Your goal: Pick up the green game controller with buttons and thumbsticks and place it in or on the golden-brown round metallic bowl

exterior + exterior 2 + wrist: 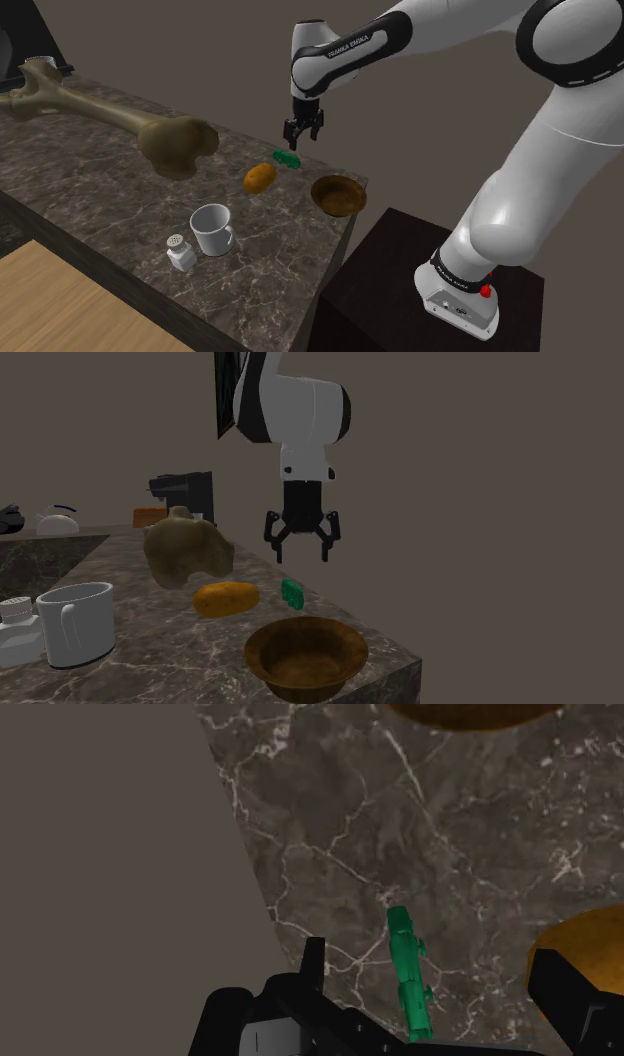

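Closest to my wrist camera are my own two black fingers (313, 966), standing well apart with only the green controller and bare stone showing between them, below, so my end effector (303, 555) is released and empty. It hangs in the air over the green game controller (408, 974), which lies on the dark, white-veined table (100, 190) near its edge, between a golden-brown potato-like lump (260, 177) and the brown bowl (305, 652), apart from both. I judge the step in hand to be the descent to the grasp. To do it well I should come straight down without drifting. Seen along my fingers, the controller sits a little off my centre line, so I would first shift sideways until it lies midway between the tips. I would keep my opening across its narrow width, with its long axis running between the fingers, and go low enough to close on the body, not on anything that sticks out. The lump is near, so I should mind the finger on that side. The controller itself looks small, slim and elongated, a saturated green all over, with little nubs along one side that I take for its sticks or buttons. It seems light, but its thinness leaves little to grip, so the closing should be square and unhurried.
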